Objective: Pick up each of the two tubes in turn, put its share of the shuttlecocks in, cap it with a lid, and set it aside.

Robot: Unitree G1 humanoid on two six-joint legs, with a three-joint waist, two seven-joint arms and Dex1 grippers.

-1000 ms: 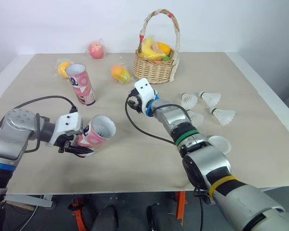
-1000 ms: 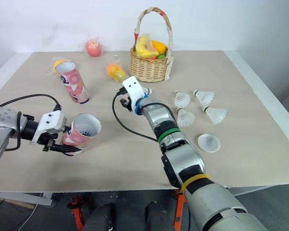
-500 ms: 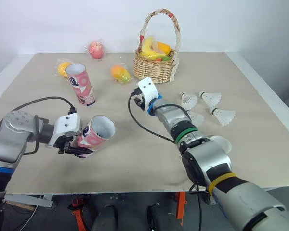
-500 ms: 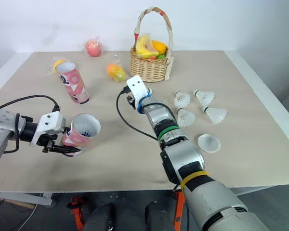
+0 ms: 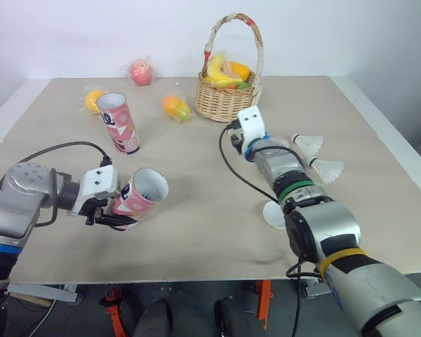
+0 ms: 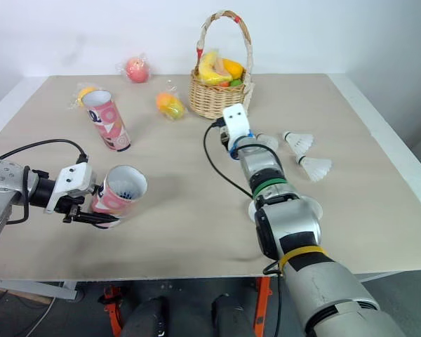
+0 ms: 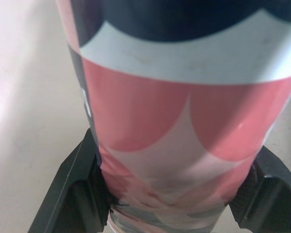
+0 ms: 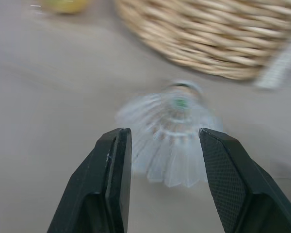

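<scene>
While your left hand (image 5: 102,210) is gripping the tube (image 5: 142,193), be centring your open right hand (image 8: 164,135) astride the shuttlecock (image 8: 177,116).

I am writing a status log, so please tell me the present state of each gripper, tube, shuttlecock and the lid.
left gripper: shut on the held tube.
held tube: tilted, uncapped.
second tube: standing on the table, uncapped.
right gripper: open, facing the nearest shuttlecock.
nearest shuttlecock: lying on the table, not gripped.
three other shuttlecocks: lying on the table.
lid: lying on the table, unused.
</scene>
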